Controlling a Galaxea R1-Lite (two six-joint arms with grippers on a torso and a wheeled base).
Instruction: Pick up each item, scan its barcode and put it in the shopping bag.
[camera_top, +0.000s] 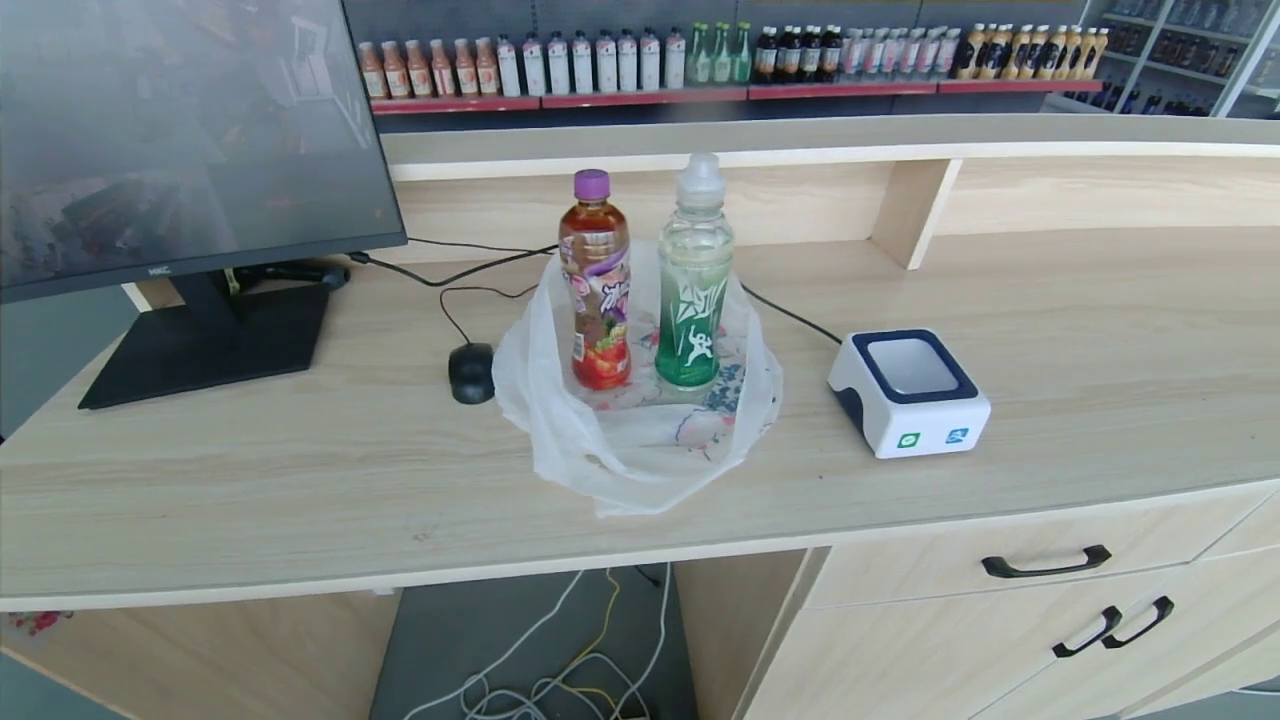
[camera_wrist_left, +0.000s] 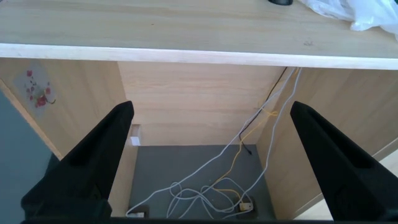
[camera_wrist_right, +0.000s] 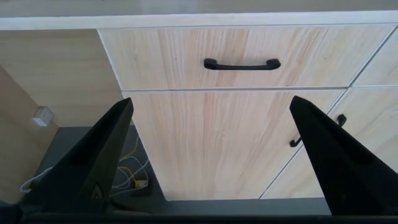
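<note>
Counter (camera_top: 300, 480): pale wood-grain top, goods catalogued from the robot's left to its right.

1. Monitor (camera_top: 180, 130), dark screen, on a black stand at the far left of the counter.
2. Left gripper (camera_wrist_left: 211, 168): released, its two black fingers spread wide and holding nothing. It was held in front of the counter's front edge, at about table-top height, facing the open knee space, where loose cables (camera_wrist_left: 211, 186) lay on the floor.
3. Mouse (camera_top: 471, 372), black and corded, sat just left of the bag.
4. Shopping bag (camera_top: 620, 450), thin white plastic, lay mid-counter with its sides slumped down into a low ring.
5. Tea bottle (camera_top: 596, 290), reddish-brown with a purple cap, stood upright inside the bag, on its left side.
6. Green bottle (camera_top: 693, 290), clear-topped with a pale sports cap, stood upright inside the bag, just right of the tea bottle. Whether the two touched could not be told.
7. Scanner (camera_top: 908, 393), a white box with a dark blue rim round its window, sat on the counter right of the bag, apart from it, with a black cable running back behind the bag.
8. Drawer (camera_wrist_right: 249, 62), with a black bar handle, was set under the counter's right part, cabinet doors beneath it.
9. Right gripper (camera_wrist_right: 211, 162): released, fingers spread wide, empty. It was held at about table-top height before the drawer front.
10. Shelf (camera_top: 730, 92), red-edged, ran along the back wall with a row of bottled drinks.
</note>
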